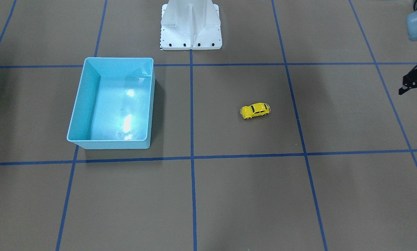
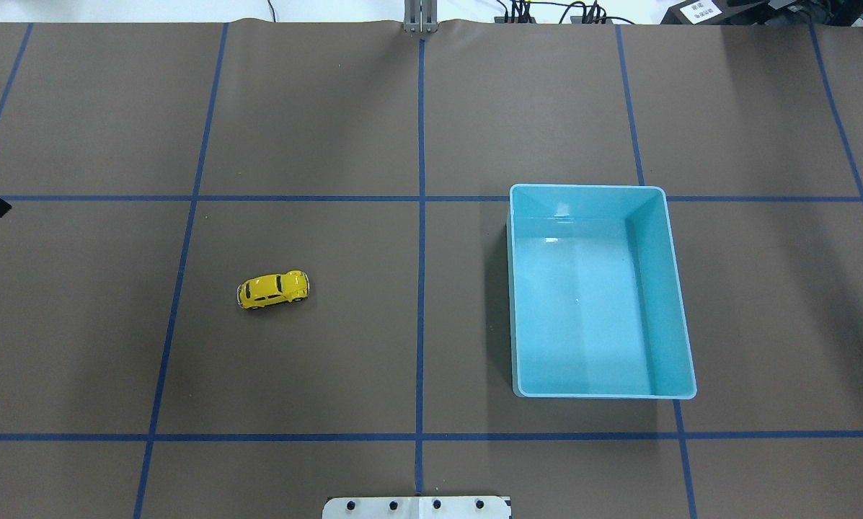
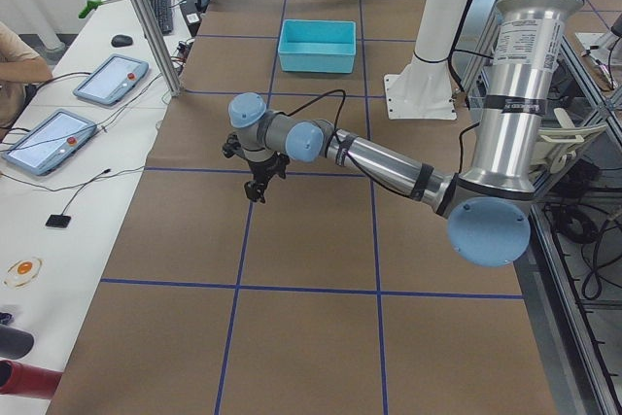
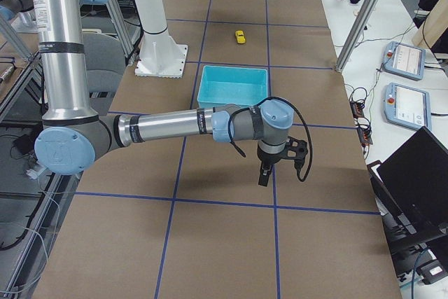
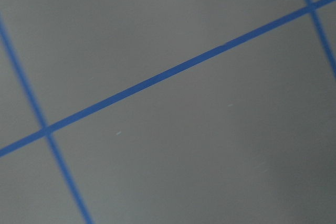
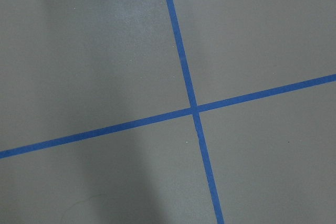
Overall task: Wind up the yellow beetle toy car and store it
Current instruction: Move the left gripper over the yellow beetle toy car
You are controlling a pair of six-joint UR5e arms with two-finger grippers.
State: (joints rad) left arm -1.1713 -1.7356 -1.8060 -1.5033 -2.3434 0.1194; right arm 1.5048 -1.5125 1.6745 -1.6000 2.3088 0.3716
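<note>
The yellow beetle toy car (image 1: 255, 111) stands on its wheels on the brown table, alone in a grid square; it also shows in the overhead view (image 2: 273, 289) and, far off, in the exterior right view (image 4: 240, 36). The light blue bin (image 1: 117, 59) sits across the centre line from it, with nothing inside (image 2: 586, 189). My left gripper (image 1: 416, 96) hangs at the table's end, well away from the car, its fingers apart and holding nothing (image 3: 256, 187). My right gripper (image 4: 264, 175) hangs over bare table beyond the bin; it is open.
The white robot base (image 1: 191, 28) stands at the table's near edge between car and bin. Blue tape lines mark a grid on the brown table cover. Operator tables with tablets (image 3: 107, 80) and a laptop (image 4: 420, 173) lie beyond the far edge.
</note>
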